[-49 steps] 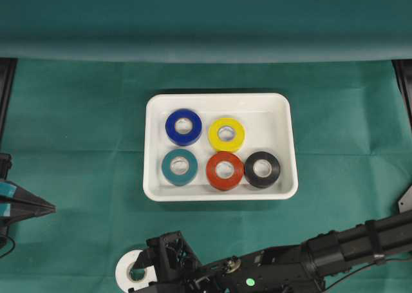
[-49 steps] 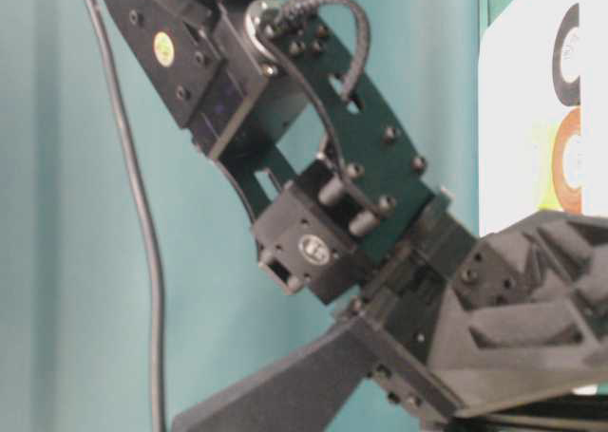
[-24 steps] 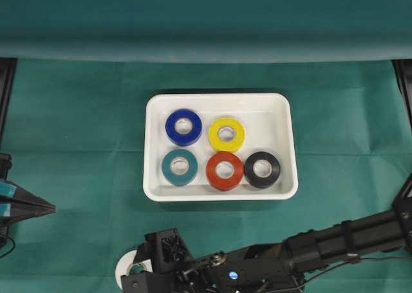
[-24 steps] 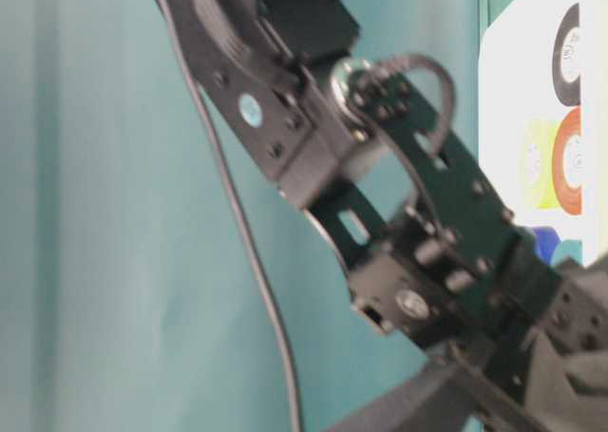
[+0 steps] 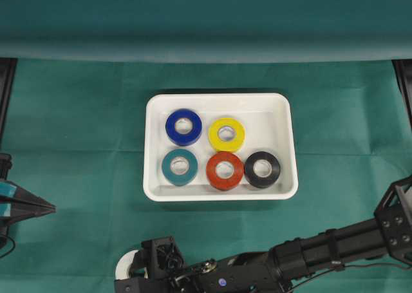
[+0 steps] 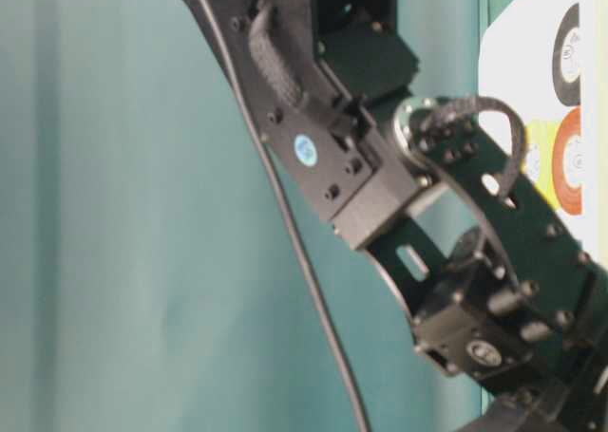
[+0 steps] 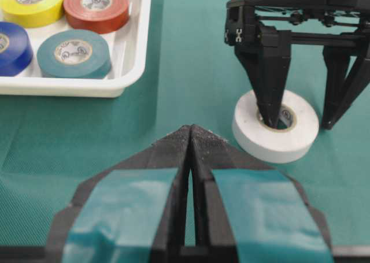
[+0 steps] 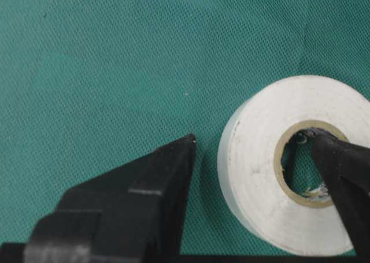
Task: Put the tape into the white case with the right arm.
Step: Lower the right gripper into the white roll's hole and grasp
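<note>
Right wrist view shows the white tape roll (image 8: 289, 165) lying flat on the green cloth (image 8: 104, 60), with one black finger (image 8: 341, 165) of the right gripper (image 8: 254, 159) inside the cardboard core and the other finger just outside the roll's wall. The jaws straddle one side of the ring, probably because a flat roll is easiest to lift by pinching its wall. They are still spread; a small gap shows beside the outer finger, so the roll is not pinched yet.

From the left wrist camera, the right gripper (image 7: 298, 121) stands upright over the white tape roll (image 7: 276, 133), well apart from the white case (image 7: 130, 72) (it already holds the blue, teal, yellow and red rolls there). The left gripper (image 7: 191, 137) has its fingers pressed together and holds nothing.

Overhead, the white case (image 5: 283, 113) has one free place at its upper right, beside the yellow roll (image 5: 226, 134), where I judge the white roll should go.
</note>
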Robot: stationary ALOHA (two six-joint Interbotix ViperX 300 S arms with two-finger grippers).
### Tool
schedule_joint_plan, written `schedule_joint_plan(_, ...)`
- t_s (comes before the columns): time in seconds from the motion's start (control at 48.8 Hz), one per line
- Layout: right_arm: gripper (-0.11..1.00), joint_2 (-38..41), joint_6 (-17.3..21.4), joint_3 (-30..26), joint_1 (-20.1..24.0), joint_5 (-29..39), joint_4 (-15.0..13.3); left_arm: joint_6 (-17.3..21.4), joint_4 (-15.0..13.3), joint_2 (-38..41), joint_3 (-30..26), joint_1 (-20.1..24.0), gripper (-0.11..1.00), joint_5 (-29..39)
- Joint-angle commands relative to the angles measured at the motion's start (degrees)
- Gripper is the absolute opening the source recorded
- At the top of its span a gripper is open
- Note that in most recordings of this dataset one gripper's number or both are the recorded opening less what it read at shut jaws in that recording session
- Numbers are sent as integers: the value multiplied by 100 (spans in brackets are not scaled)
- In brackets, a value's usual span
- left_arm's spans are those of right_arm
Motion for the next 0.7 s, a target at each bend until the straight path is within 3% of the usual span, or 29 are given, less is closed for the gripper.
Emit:
schedule_joint_plan(0.0,47,-79,0,-149,0,70,18,0,-18,53,-62,9,0,-44)
schedule_joint_plan(0.266,8,-105,53,-202,0,149,18,0,-18,44,-62,9,0,-44)
schedule_joint_plan(0.676,4,-290,0,-193,62,211,9,0,-18,53,-62,9,0,-44)
